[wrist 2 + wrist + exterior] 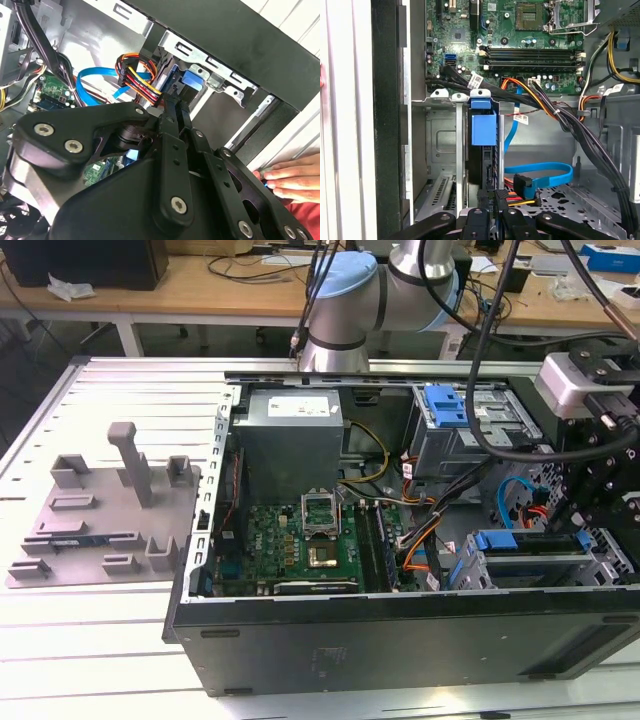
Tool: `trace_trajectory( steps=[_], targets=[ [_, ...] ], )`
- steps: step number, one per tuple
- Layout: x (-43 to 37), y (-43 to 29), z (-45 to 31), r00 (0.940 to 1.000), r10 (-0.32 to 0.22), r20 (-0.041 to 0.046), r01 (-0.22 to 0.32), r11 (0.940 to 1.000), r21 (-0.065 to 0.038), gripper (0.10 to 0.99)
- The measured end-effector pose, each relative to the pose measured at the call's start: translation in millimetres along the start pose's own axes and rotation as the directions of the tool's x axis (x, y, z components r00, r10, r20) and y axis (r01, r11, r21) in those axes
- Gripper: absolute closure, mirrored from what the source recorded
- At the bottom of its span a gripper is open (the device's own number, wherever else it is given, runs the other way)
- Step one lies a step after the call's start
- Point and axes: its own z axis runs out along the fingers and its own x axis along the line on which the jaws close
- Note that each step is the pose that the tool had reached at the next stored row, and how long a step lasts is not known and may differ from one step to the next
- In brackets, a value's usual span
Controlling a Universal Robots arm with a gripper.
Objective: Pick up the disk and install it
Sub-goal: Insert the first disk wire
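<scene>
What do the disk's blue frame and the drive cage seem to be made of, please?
Disk frame: likely moulded plastic, going by its uniform bright blue colour and soft sheen. Drive cage: apparently bare sheet metal, dull grey, with stamped slots and folded edges.

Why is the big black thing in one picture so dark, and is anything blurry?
In the second wrist view the gripper sits close to the camera, unlit and dark; fingers at the edge look soft. The first wrist view is evenly lit, with the blue disk carrier sharp.
</scene>
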Motion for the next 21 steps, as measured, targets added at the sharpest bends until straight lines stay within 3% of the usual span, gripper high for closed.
trace_trajectory(
  steps=[21],
  targets=[
    [0.0,-0.2,4.0,0.9998,-0.02,0.0007,0.02,0.9998,0.0,0.922]
  ],
)
